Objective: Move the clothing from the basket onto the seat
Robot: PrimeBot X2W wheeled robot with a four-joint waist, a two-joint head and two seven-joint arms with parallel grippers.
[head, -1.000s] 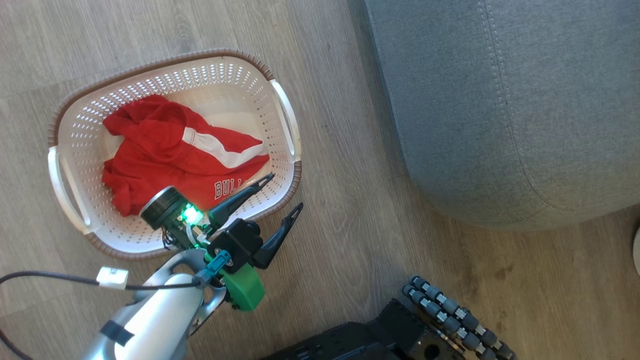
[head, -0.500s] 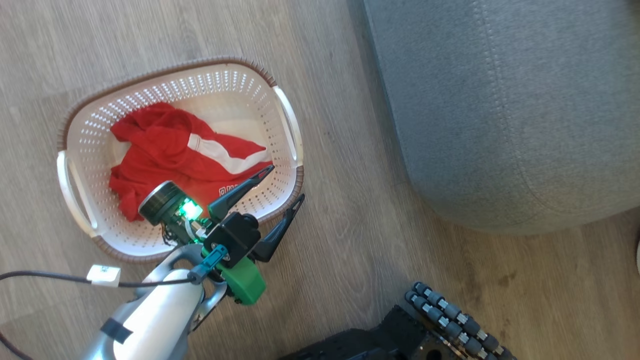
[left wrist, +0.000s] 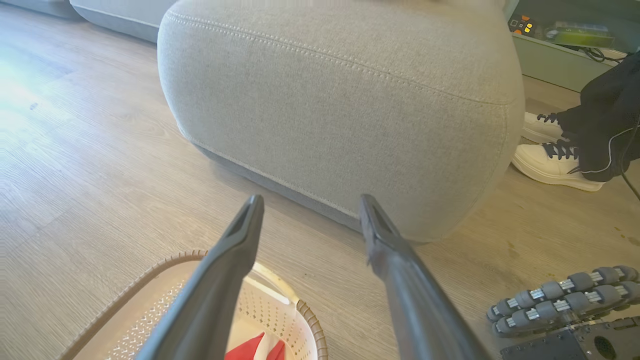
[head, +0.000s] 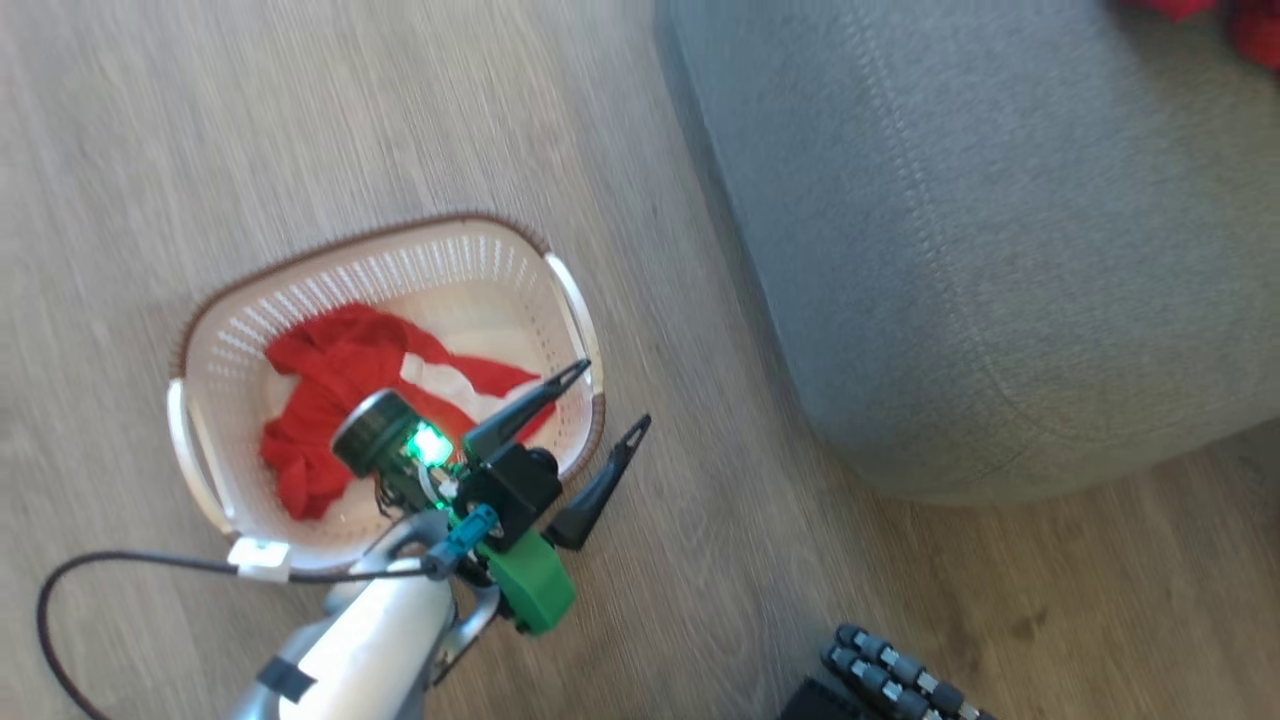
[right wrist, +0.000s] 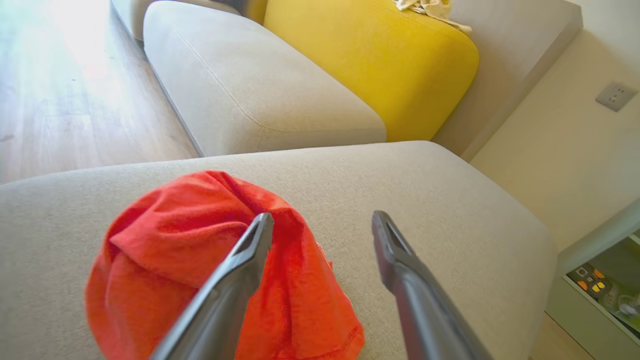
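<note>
From the head camera, the basket [head: 400, 265] sits on the wooden floor [head: 150, 150] at about 8 o'clock. The striped red garment [head: 330, 390] is heaped inside it, towards its 9 o'clock wall. My left claw [head: 615, 393] hangs over the basket's 4 o'clock rim with its fingers spread wide and nothing between them; one tip is above the fabric's edge, the other outside the rim. The seat [head: 950, 250] fills the 2 o'clock part of the view, well apart from the basket.

The plain red garment [right wrist: 150, 250] already lies crumpled on that cushion. In the right wrist view it sits at 7 o'clock under my right claw [right wrist: 322, 215], whose fingers also stand wide and grip nothing.

I judge the job half done, with one piece delivered and one left. The next move calls for tipping my left claw down and towards 9 o'clock into the basket. Both fingers must come inside the rim before pinching a thick fold.
</note>
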